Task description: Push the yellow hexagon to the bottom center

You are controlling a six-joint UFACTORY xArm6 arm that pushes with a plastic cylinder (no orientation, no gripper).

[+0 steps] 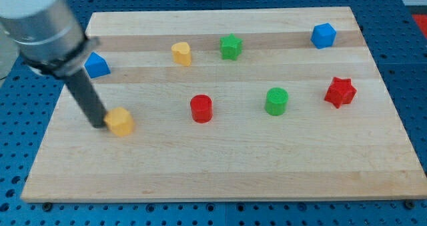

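The yellow hexagon (pixel 121 122) lies on the wooden board (pixel 220 166) at the view's left, a little below mid-height. My tip (pixel 99 124) is at the hexagon's left side, touching it or nearly so. The dark rod slants up to the view's upper left, where the grey arm body fills the corner.
A blue triangular block (pixel 97 65) sits just right of the rod. A yellow heart-like block (pixel 181 53) and a green star (pixel 231 47) lie near the top. A blue cube (pixel 323 35), red star (pixel 340 92), green cylinder (pixel 277 101) and red cylinder (pixel 201 109) lie further right.
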